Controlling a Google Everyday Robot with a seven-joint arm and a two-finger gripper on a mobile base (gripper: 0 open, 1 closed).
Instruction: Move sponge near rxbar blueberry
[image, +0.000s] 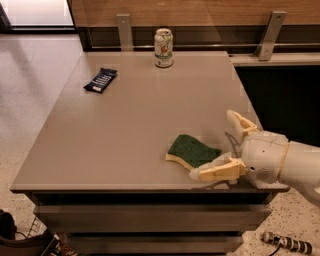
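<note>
The sponge, dark green on top with pale yellow foam below, lies flat near the table's front right. The rxbar blueberry, a small dark navy bar with white lettering, lies at the table's far left. My gripper comes in from the right, open, with its fingers spread wide. The near finger reaches along the sponge's front right corner. The far finger stands apart behind and to the right of the sponge. The sponge is not held.
A white-and-green drink can stands upright at the table's far edge. The grey table has a front edge close below the sponge. Metal rail posts stand behind it. A dark basket sits on the floor at lower left.
</note>
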